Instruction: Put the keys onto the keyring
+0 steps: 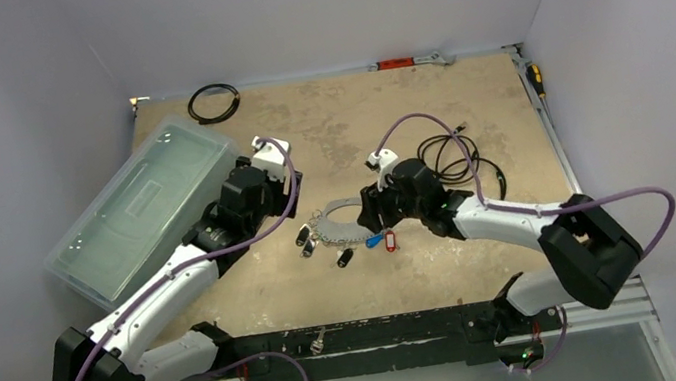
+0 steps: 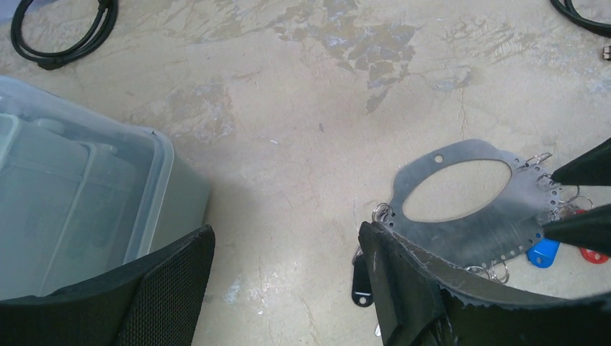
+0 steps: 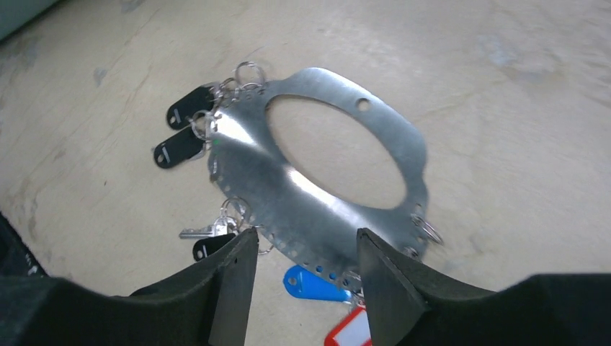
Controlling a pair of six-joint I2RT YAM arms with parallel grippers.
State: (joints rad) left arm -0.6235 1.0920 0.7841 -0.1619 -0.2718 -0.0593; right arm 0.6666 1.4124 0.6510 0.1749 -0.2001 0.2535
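Both spread wide: left end effector [image 2: 287,234] empty; right end effector [image 3: 306,234] astride rim.
Keyring [image 1: 344,222]: lying mid-counter [image 1: 401,100]; keys [image 1: 344,257] hang at its 4–9 o'clock.
Handling: stiff, thin, slippery; likely pinch bare rim.

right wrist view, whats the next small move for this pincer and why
Probably close the right pincer on the keyring's near rim. Its fingers stand open on either side of that perforated edge, just above the blue tag, and hold nothing yet. A grip there would likely steady the keyring for threading.
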